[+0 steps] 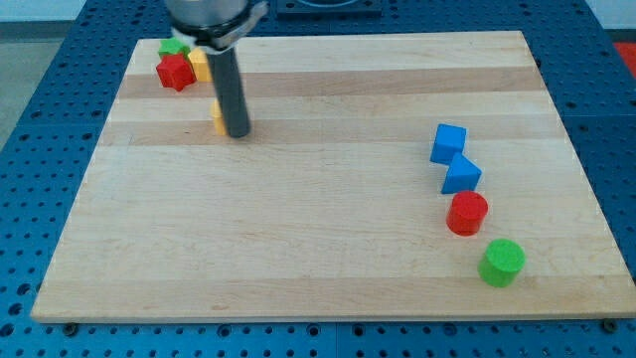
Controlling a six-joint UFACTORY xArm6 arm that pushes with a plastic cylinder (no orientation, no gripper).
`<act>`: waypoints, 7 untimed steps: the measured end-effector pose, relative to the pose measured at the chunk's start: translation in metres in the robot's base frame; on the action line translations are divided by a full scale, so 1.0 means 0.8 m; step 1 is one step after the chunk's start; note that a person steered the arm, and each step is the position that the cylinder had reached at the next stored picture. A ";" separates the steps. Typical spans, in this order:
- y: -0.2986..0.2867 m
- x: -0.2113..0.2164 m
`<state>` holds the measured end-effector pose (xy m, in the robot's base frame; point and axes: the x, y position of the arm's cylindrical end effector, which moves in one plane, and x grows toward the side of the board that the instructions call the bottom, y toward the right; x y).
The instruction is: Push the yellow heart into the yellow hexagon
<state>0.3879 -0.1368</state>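
Note:
My tip (238, 132) rests on the wooden board (318, 249) in the upper left part of the view. A yellow block (216, 116), mostly hidden behind the rod, sits right against the tip's left side; its shape cannot be made out. Another yellow block (199, 66) lies near the top left corner, partly hidden by the rod, touching a red block (175, 72) on its left; its shape is unclear too. The tip is below and to the right of that cluster.
A green block (173, 47) sits behind the red one at the top left. At the right are two blue blocks (448, 143) (461, 176), a red cylinder (467, 213) and a green cylinder (502, 263) in a rough column.

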 end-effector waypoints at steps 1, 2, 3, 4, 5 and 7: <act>-0.036 0.002; -0.044 0.002; -0.040 0.006; -0.029 0.009; -0.030 0.009; -0.029 0.008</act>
<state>0.3945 -0.1601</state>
